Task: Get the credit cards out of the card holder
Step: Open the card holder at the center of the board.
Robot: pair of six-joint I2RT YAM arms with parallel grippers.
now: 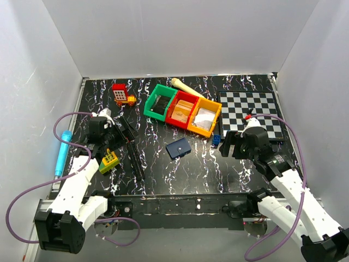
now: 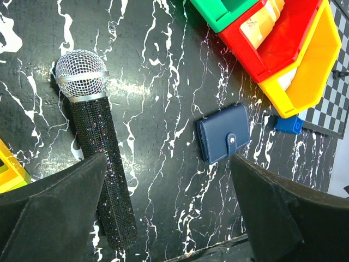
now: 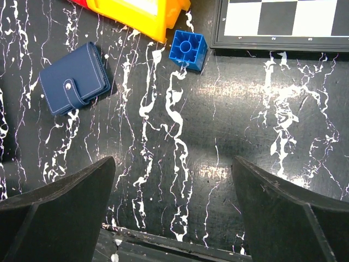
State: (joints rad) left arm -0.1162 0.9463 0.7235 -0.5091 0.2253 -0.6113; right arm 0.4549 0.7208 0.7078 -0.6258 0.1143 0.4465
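Note:
The card holder (image 1: 178,148) lies flat and closed on the black marbled table, its snap tab fastened, just in front of the coloured bins. It is dark navy with pale stitching, clear in the left wrist view (image 2: 222,132) and right wrist view (image 3: 75,78). The credit cards are hidden. My left gripper (image 1: 117,134) (image 2: 168,158) hovers open to the holder's left, with nothing between its fingers. To the holder's right, my right gripper (image 1: 233,146) (image 3: 173,159) is open over bare table and also empty.
A glittery black microphone (image 2: 101,147) lies under the left gripper. Green (image 1: 160,101), red (image 1: 182,109) and yellow (image 1: 204,117) bins stand behind the holder. A small blue block (image 3: 187,49) sits by the chessboard (image 1: 252,112). A yellow toy (image 1: 109,160) lies near the left arm.

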